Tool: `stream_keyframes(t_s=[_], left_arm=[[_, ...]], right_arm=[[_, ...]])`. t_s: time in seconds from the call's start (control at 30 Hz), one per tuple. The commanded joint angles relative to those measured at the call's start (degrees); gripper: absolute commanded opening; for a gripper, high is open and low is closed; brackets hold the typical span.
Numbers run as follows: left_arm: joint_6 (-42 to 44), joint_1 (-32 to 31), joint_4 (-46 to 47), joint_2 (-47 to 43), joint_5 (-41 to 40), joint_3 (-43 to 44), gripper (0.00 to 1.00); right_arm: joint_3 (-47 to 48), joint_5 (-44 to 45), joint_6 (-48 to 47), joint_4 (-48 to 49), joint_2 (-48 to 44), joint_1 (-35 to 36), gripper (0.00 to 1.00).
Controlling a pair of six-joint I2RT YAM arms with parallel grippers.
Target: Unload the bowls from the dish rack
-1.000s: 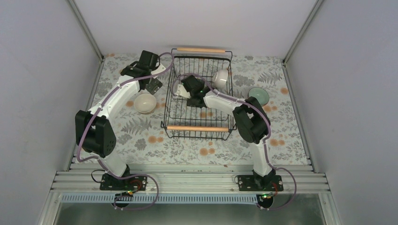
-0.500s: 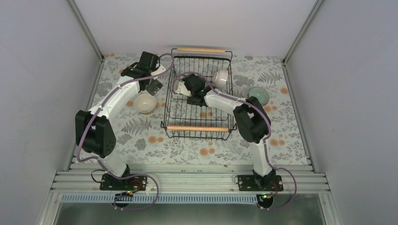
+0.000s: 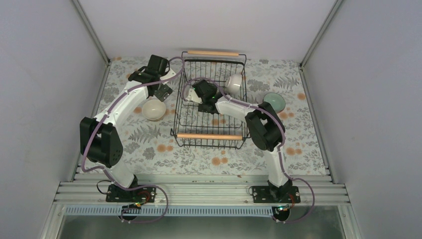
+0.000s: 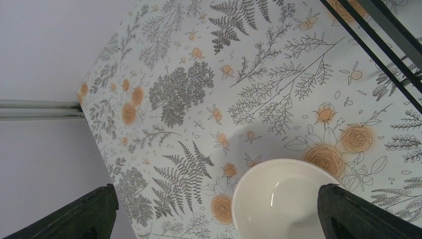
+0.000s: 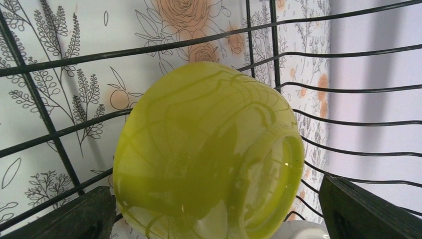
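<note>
Inside the black wire dish rack [image 3: 209, 135] with wooden bar handles, mid-table toward the far edge, my right fingers [image 5: 368, 209] just nudged in, spread wide either side of a glossy, rounded lime-green bowl [image 5: 204, 154] tipped on its side. So I'd guess a grab is next. My left fingers [image 4: 64, 214] haven't budged, open over the smooth cream bowl [image 4: 283, 199] that's already out on the floral table [image 4: 199, 74].

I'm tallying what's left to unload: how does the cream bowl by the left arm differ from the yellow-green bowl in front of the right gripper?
The cream bowl stands upright on the table, outside the rack; the yellow-green bowl lies tipped on its side inside the rack. The cream bowl is pale and plain; the yellow-green bowl is bright and glossy. Neither is gripped.
</note>
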Motion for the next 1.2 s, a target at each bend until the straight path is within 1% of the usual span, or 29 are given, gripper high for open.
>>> stream_keyframes(t_s=[0.0, 0.2, 0.5, 0.6, 0.77, 0.97, 1.07, 1.17], left_arm=[[-0.2, 0.1, 0.7, -0.9, 0.6, 0.3, 1.0], [-0.1, 0.1, 0.8, -1.4, 0.6, -0.1, 1.0], [-0.4, 0.1, 0.9, -1.5, 1.2, -0.4, 1.0], [-0.5, 0.0, 0.8, -1.5, 1.5, -0.3, 1.0], [-0.5, 0.1, 0.5, -1.5, 1.9, 0.0, 1.0], [-0.5, 0.0, 0.1, -1.1, 1.9, 0.5, 1.0], [-0.6, 0.0, -0.3, -0.9, 2.1, 1.1, 1.0], [-0.7, 0.0, -0.8, -0.7, 2.1, 1.8, 1.0]], right_arm=[[-0.3, 1.1, -0.3, 1.6, 2.4, -0.4, 1.0], [-1.8, 3.1, -1.6, 4.5, 2.7, -0.4, 1.0], [-6.1, 6.5, -4.7, 11.6, 2.0, -0.1, 1.0], [-6.0, 6.8, -5.1, 11.9, 1.4, -0.1, 1.0], [-4.3, 7.2, -4.5, 9.5, 1.2, -0.1, 1.0], [-4.0, 7.2, -4.5, 8.8, -0.8, -0.1, 0.92], [-3.5, 7.2, -4.5, 8.3, -1.4, -0.1, 0.85], [-3.1, 7.2, -4.6, 7.9, -2.2, -0.1, 0.84]])
